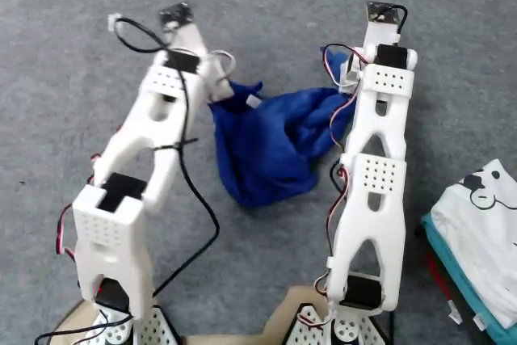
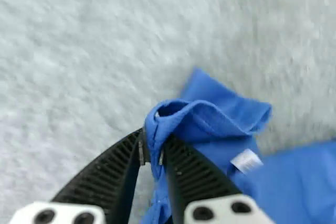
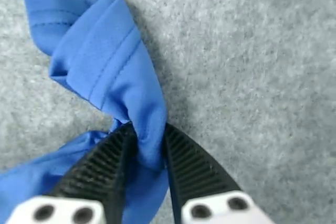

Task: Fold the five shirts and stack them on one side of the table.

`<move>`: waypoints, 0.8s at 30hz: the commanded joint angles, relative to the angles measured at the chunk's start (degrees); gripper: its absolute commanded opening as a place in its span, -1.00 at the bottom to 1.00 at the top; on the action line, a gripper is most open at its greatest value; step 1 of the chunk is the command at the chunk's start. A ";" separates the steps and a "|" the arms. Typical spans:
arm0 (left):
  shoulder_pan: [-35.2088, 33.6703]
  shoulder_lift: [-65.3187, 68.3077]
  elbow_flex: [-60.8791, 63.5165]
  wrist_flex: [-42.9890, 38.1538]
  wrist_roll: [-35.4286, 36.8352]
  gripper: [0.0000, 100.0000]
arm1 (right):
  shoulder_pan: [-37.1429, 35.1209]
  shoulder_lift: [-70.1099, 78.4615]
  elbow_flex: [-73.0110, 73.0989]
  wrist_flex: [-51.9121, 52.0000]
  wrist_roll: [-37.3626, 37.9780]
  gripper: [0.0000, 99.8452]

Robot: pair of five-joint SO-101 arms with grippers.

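A crumpled blue shirt hangs between the two arms over the middle of the grey table. My left gripper is shut on a bunched fold near the collar of the blue shirt, where a white label shows. My right gripper is shut on a hemmed edge of the blue shirt, just above the carpet-like surface. In the high view the left gripper holds the shirt's left corner and the right gripper its right corner.
Folded shirts are stacked at the table's right edge, a white one with a black print on top of a teal one. Grey table surface lies bare beyond the grippers. Both arm bases stand at the near edge.
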 commanded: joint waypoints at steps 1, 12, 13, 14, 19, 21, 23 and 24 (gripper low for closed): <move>-2.90 -0.57 -3.87 0.09 -0.18 -0.96 | 1.19 0.04 -5.76 2.20 0.00 -0.99; -18.37 -1.10 -22.07 7.38 -1.58 -0.96 | 2.42 -9.98 -6.11 10.29 0.44 -0.99; -20.31 -0.92 -25.93 9.32 -2.55 -0.96 | 2.42 -11.56 -6.11 10.90 0.44 -0.99; -22.15 -0.66 -29.89 10.73 -3.52 -0.96 | 2.42 -13.14 -6.02 11.25 0.44 -0.99; -29.10 -0.75 -38.86 11.87 -7.21 -0.96 | 2.07 -21.14 -5.93 11.96 0.44 -0.99; -30.07 -0.75 -40.88 12.22 -8.79 -0.96 | 2.07 -24.31 -5.93 12.13 0.44 -0.99; -30.07 -0.66 -43.16 13.71 -9.58 -0.96 | 2.07 -27.21 -5.93 12.22 0.44 -0.99; -30.07 -0.57 -44.13 14.68 -9.67 -0.96 | 2.07 -28.53 -5.93 12.22 0.44 -0.99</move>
